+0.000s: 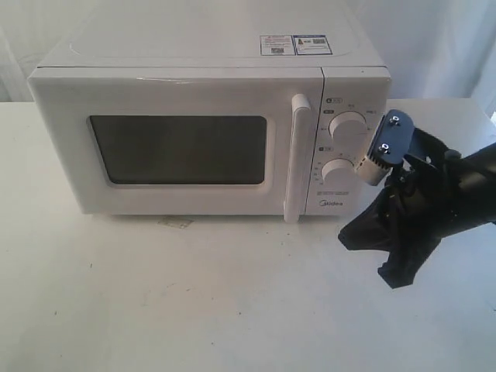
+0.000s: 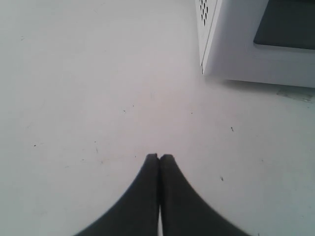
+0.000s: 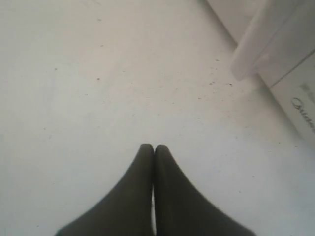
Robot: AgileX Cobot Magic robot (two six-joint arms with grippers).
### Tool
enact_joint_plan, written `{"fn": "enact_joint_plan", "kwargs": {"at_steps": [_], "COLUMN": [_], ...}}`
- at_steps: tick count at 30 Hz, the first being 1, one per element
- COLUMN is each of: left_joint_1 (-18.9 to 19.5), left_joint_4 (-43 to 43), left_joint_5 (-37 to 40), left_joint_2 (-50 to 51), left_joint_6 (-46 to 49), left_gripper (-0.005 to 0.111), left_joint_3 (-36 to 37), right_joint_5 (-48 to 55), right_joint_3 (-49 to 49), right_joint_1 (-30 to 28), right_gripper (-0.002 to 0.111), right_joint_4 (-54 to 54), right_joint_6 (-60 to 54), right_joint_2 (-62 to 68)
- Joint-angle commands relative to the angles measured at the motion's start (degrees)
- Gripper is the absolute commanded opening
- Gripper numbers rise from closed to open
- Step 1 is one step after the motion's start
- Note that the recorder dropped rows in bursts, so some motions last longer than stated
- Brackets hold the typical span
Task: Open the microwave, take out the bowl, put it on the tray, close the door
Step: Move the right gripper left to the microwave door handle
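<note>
The white microwave stands at the back of the table with its door shut and its tall handle beside the two knobs. The dark window hides the inside, so the bowl is not visible. My right gripper hangs low in front of the control panel, to the right of the handle, shut and empty. In the right wrist view the gripper is over bare table, with the handle's lower end ahead. My left gripper is shut and empty above the table, off the microwave's left front corner.
A white table spreads in front of the microwave. A small patch of tape lies on the table just under the door. White cloth hangs behind. No tray shows in any view.
</note>
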Motion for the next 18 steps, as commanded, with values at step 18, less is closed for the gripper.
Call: {"fn": "enact_joint_plan", "kwargs": {"at_steps": [18], "left_joint_1": [0.1], "left_joint_4": [-0.5], "left_joint_5": [0.0], "left_joint_2": [-0.3], "left_joint_6": [0.1], "left_gripper": [0.000], "left_joint_3": [0.2], "right_joint_5": [11.2], "right_joint_3": [0.1], "right_joint_1": [-7.6], "right_gripper": [0.000], "right_joint_4": [14.4], "right_joint_6": [-8.7], "right_joint_2": [1.3]}}
